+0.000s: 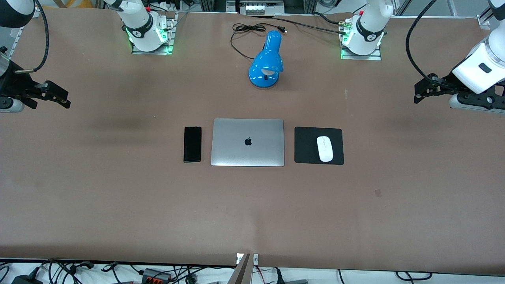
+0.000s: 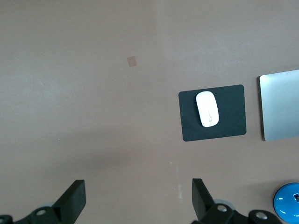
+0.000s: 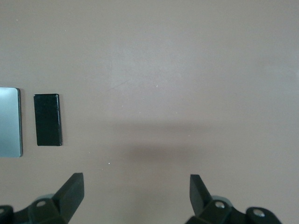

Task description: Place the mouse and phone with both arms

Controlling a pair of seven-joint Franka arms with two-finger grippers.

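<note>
So I've got the big brown table (image 1: 118, 205) under me, and my two arms are parked up in the air at either end of it. My left gripper (image 2: 138, 198) hangs over bare table at the left arm's end, fingers spread wide, nothing in them. My right gripper (image 3: 137, 193) is the same deal over the right arm's end, wide apart and holding nothing.

Middle of the table there's a closed silver laptop (image 1: 247, 142). A blue desk lamp (image 1: 267, 61) sits farther from the front camera than the laptop. The black mouse pad (image 1: 305, 146) lies just beside the laptop toward my left arm's end. The phone (image 1: 192, 144) lies flat just beside the laptop on the right arm's side. The mouse (image 1: 325, 148) rests on the pad.
</note>
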